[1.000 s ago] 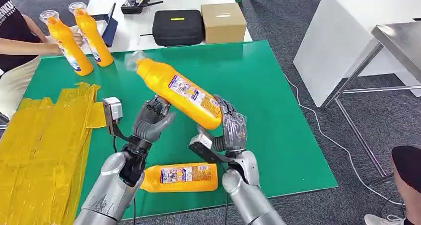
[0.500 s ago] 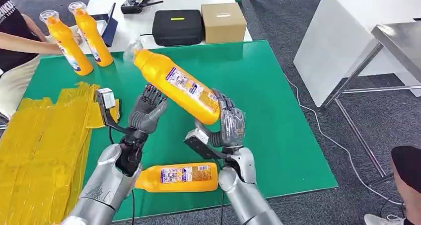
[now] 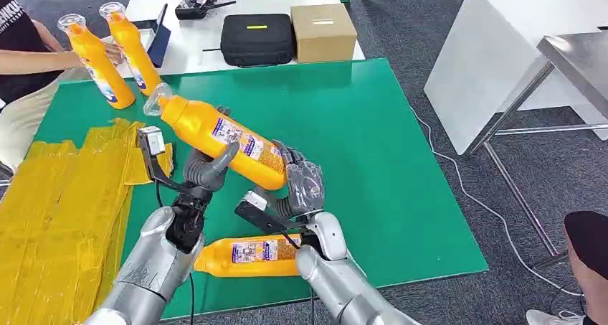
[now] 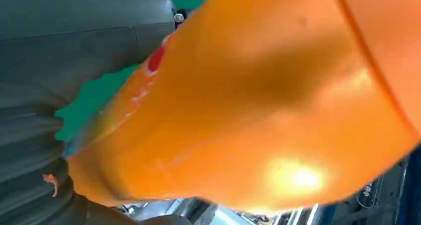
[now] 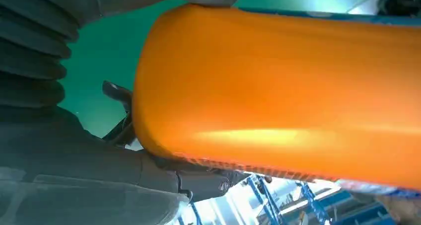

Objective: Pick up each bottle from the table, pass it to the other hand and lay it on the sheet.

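An orange bottle (image 3: 215,135) with a clear cap hangs tilted above the green table (image 3: 373,138), cap toward the far left. My right hand (image 3: 301,185) grips its base end. My left hand (image 3: 206,171) is open around the bottle's middle, thumb across the front and fingers behind. Both wrist views have the orange bottle (image 4: 258,106) (image 5: 288,91) pressed close against each palm. A second orange bottle (image 3: 251,257) lies on its side on the table, just beneath my forearms. The crumpled yellow sheet (image 3: 57,203) covers the table's left part.
Two more orange bottles (image 3: 97,63) (image 3: 133,49) stand upright at the far left corner, with a person's hand (image 3: 107,51) on them. A black case (image 3: 257,39) and a cardboard box (image 3: 323,32) sit on the white table behind. Another person's leg (image 3: 588,242) is at lower right.
The right hand carried the bottle left and lower into the left hand. The left hand's thumb and fingers stayed open around the bottle's middle.
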`<state>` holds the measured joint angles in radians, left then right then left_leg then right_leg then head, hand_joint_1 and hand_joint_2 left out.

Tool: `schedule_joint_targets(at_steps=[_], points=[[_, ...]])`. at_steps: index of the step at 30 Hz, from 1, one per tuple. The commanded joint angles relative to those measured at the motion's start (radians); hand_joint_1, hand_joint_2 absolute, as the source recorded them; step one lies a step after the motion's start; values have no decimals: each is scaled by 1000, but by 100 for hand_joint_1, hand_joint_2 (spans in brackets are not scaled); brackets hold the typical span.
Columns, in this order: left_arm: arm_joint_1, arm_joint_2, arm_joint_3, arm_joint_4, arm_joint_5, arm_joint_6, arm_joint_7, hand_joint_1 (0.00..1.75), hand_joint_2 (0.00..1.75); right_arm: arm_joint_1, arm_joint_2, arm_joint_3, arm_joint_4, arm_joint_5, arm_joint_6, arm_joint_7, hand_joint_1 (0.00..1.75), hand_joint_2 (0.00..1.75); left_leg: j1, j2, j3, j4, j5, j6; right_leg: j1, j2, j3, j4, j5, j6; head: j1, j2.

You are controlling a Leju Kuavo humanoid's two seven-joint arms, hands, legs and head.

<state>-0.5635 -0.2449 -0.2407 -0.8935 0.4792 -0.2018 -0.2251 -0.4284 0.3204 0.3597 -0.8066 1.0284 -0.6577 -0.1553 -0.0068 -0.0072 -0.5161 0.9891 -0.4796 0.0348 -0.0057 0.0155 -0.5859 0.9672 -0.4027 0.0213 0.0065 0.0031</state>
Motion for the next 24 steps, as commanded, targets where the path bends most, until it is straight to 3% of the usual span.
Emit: schedule_joint_targets(at_steps=[1,10,11,12,13,14,15,24], points=[[-77,24,29,98,4,-7,9,0,175,-90,0,105,229,22,41,18,175,175,1,2,3,-1,-1,-2,1,0,3,-1,0,-1,0,0],[-69,9,45,107,-43,7,-16,0,175,-72,-15,114,240,-44,70,2,175,175,1,-1,3,-1,-1,-2,2,-3,4,-2,-1,-1,0,0],[-72,7,48,110,-50,16,-22,26,175,-69,-17,114,236,-45,71,7,175,175,1,-1,2,0,-1,-2,1,-3,3,-1,-1,0,0,0],[-74,7,48,111,-58,27,-35,148,175,-64,-19,113,228,-47,76,9,175,175,1,-1,3,-1,-1,-3,1,-3,4,-2,-1,0,0,0],[-74,7,48,111,-58,27,-35,159,175,-64,-19,113,228,-47,76,9,175,175,1,-2,2,0,-1,-2,1,-3,3,-1,-1,0,0,0],[-76,9,49,111,-58,27,-35,159,175,-63,-18,113,228,-47,75,9,175,175,1,-2,2,-1,-1,-2,1,-3,3,-1,-1,0,0,0],[-76,10,48,110,-60,28,-39,175,175,-60,-19,113,222,-47,80,10,175,175,1,-1,1,0,0,-2,1,-2,2,-1,-1,0,0,0],[-42,15,62,58,-85,52,-62,175,175,-67,-26,98,207,-75,93,-13,175,175,1,-1,2,0,-1,-2,1,-3,2,-1,-1,-1,0,0]])
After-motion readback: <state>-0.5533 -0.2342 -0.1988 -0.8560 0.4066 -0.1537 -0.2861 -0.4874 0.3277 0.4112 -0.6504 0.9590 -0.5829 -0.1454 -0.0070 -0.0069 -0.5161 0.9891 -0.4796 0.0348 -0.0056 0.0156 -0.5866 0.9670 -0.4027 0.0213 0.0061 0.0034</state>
